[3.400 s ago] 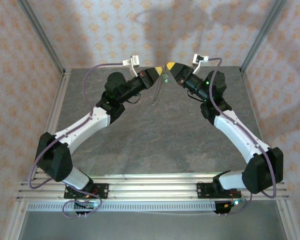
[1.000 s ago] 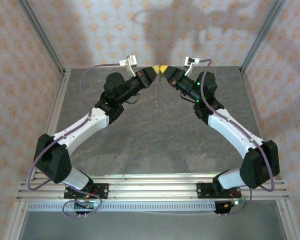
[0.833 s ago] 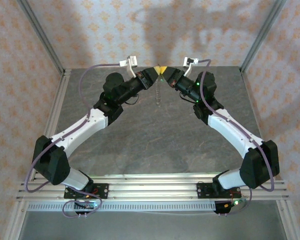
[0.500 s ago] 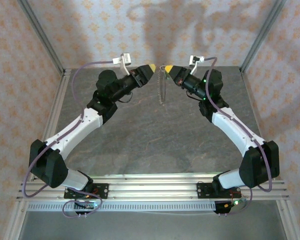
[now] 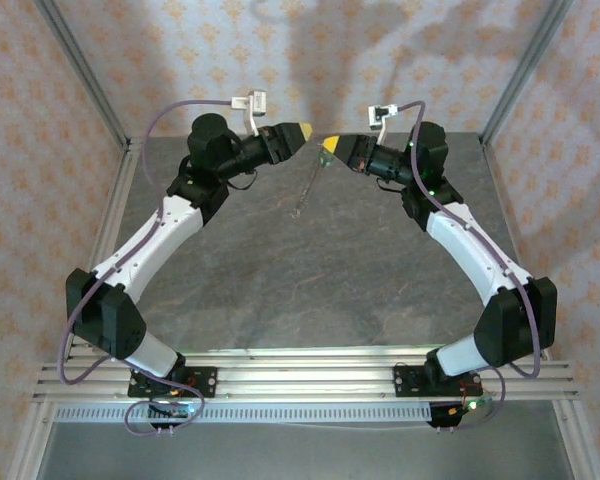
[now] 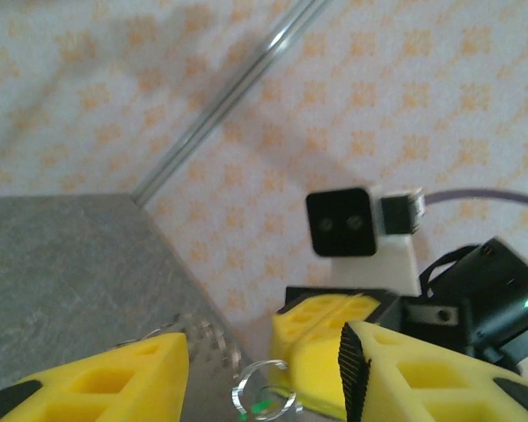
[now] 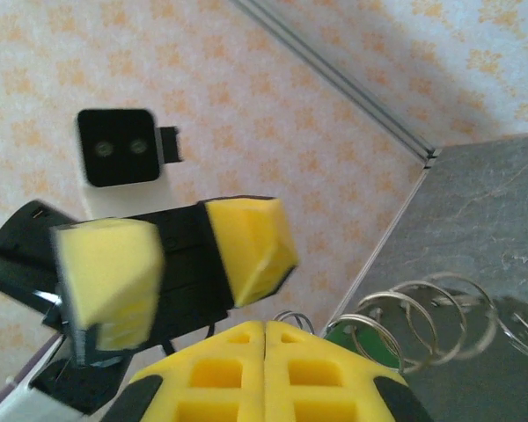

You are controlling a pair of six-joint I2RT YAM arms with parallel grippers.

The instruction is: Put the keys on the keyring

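My right gripper [image 5: 327,149] is raised over the far middle of the table and shut on the keyring [image 5: 306,188], a thin wire loop that hangs slanting down to the left. In the right wrist view the shut gripper [image 7: 264,325] has wire coils of the keyring [image 7: 427,312] just past its tips, with the green head of the key [image 7: 367,345] hanging among them. My left gripper [image 5: 302,131] is a short way to the left, open and holding nothing. In its wrist view the left gripper [image 6: 264,360] frames a small ring [image 6: 264,400] with a green glint.
The grey stone-look table [image 5: 310,290] is bounded by patterned walls and aluminium corner posts [image 5: 80,70]. Both arms reach to the far edge, with their wrist cameras [image 6: 339,222] facing each other. The aluminium rail with the arm bases [image 5: 300,380] runs along the near edge.
My left gripper opened, let go and drew back to the left. The right gripper closed, and the keyring now hangs from it alone, swung to a slant.
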